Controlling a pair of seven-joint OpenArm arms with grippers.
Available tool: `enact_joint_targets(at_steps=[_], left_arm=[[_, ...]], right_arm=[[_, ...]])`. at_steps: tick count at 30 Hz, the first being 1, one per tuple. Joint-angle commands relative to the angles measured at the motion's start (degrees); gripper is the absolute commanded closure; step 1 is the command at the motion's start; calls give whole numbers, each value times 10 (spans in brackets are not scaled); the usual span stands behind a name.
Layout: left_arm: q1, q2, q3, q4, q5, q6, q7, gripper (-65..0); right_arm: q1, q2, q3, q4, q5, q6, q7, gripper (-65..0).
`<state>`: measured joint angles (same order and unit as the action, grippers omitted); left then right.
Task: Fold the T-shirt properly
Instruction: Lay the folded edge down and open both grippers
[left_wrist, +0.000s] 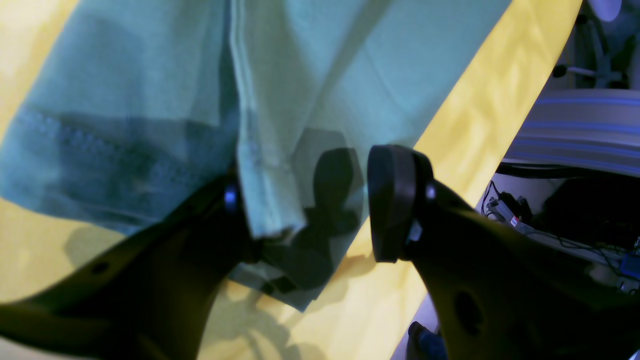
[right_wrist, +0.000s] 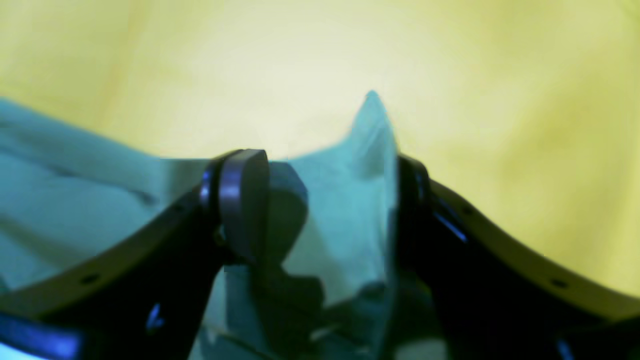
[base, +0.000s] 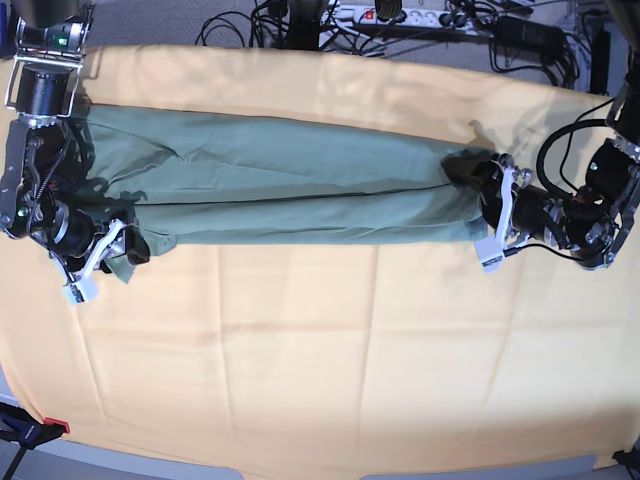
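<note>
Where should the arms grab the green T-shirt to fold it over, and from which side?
Probably at its two short ends. The T-shirt lies as a long narrow band across the orange-yellow cloth, so each arm comes in from its own end: the right gripper at the near corner on the base view's left, the left gripper at the opposite hem. Both already stand open there.

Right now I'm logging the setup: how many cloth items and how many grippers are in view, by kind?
Green T-shirt: 1
Orange-yellow cloth: 1
Grippers: 2, the left gripper and the right gripper
Total: 4
</note>
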<state>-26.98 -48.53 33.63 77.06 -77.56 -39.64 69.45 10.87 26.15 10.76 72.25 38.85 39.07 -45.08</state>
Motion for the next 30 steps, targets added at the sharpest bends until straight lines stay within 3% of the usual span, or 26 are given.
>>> enact_joint_targets(at_steps=[1, 5, 8, 9, 12, 18, 24, 30], left_arm=[[-13, -10, -8, 5, -7, -4, -4, -334], [-13, -10, -8, 5, -7, -4, -5, -334], [-13, -10, -8, 5, -7, -4, -5, -334], [-13, -10, -8, 5, -7, -4, -6, -334], [-13, -10, -8, 5, -7, -4, -9, -334], [-13, -10, -8, 5, -7, -4, -9, -334], [-13, -10, -8, 5, -3, -4, -9, -334], [-13, -10, -8, 5, -3, -4, -9, -334]], right_arm=[[22, 12, 5, 8, 16, 1, 11, -340], [39, 12, 5, 8, 17, -1, 15, -209], [49, 12, 5, 8, 16, 0, 13, -19], [50, 13, 5, 8, 17, 0, 13, 0], [49, 13, 5, 8, 26, 9, 11, 0], [30, 16, 5, 20, 129, 9, -56, 0], [-39, 35, 5, 103, 139, 9, -56, 0], [-118, 78, 5, 215, 137, 9, -56, 0]])
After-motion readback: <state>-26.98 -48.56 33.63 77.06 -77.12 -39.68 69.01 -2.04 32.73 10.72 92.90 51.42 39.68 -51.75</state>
